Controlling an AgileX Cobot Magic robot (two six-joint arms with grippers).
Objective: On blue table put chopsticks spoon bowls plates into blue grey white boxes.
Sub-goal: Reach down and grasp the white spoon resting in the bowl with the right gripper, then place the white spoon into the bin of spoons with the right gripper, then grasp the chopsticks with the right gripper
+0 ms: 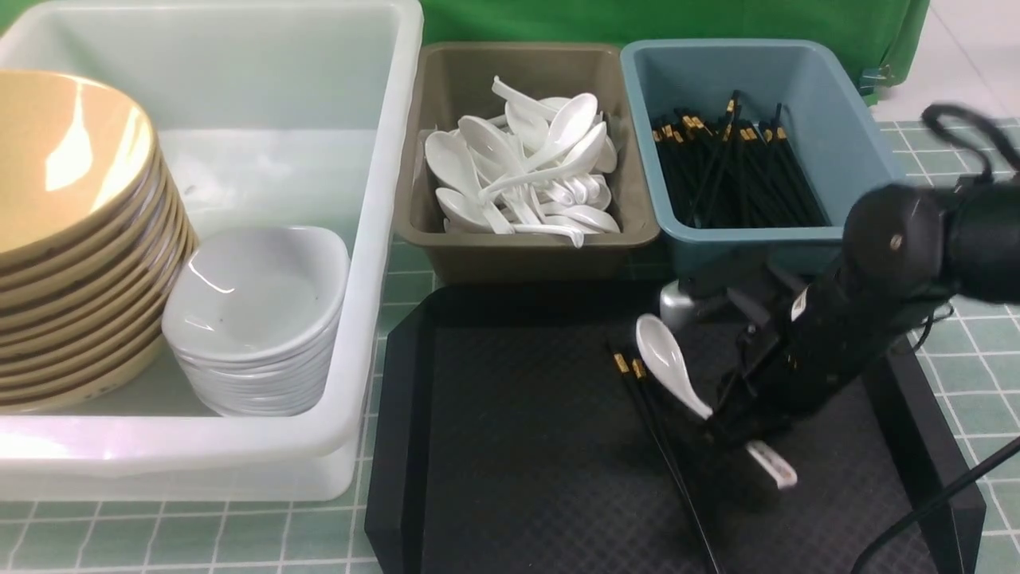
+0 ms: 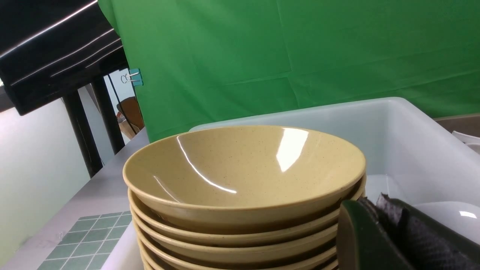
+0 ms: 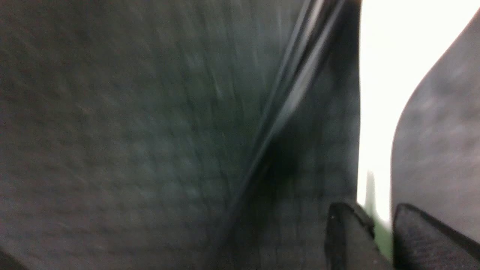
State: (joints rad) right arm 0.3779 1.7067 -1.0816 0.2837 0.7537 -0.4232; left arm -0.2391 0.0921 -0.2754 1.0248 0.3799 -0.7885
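My right gripper is low over the black tray, shut on the handle of a white spoon whose scoop points away from it. In the blurred right wrist view the fingers stand close together with the white spoon between them. Black chopsticks lie on the tray beside the spoon and also show in the right wrist view. My left gripper is shut and empty beside the stacked tan bowls. It does not show in the front view.
The white tub holds the bowls and stacked white plates. The grey bin holds several spoons. The blue bin holds several chopsticks. The blue table shows around them.
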